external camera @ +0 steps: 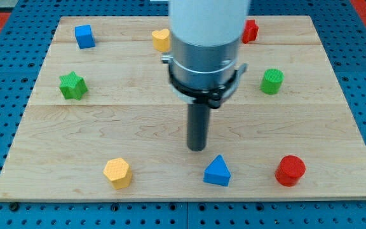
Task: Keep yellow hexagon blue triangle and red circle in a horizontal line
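The yellow hexagon (117,172) lies near the board's bottom edge, left of centre. The blue triangle (217,171) lies to its right, at about the same height. The red circle (290,170) lies further right, also near the bottom edge. The three stand roughly in one row. My tip (197,148) rests on the board just above and left of the blue triangle, a small gap apart from it.
A blue cube (84,36) sits at top left, a green star (72,86) on the left, a yellow heart (161,39) at top centre, a red block (250,30) partly hidden behind the arm, a green cylinder (272,81) on the right.
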Motion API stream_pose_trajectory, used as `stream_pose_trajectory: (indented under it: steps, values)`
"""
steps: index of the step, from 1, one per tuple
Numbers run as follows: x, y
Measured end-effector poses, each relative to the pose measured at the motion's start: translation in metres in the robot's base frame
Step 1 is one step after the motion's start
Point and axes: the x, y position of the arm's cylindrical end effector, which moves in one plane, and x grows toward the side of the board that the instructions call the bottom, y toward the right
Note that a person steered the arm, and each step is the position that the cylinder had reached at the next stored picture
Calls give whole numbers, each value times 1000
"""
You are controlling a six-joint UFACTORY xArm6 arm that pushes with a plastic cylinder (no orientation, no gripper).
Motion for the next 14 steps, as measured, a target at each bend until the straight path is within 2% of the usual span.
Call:
stream_pose_trajectory:
  steps: [1,2,3,4,5,6,7,8,9,12,13,14]
  values:
    - [18,-29]
    - [53,-31]
    - [64,-56]
    - [56,-137]
    - [23,-194]
    - [-25,-160]
    - [-63,-46]
    - [-60,68]
    - [-11,114]
    - [73,61]
    - [52,-3]
    - [39,-23]
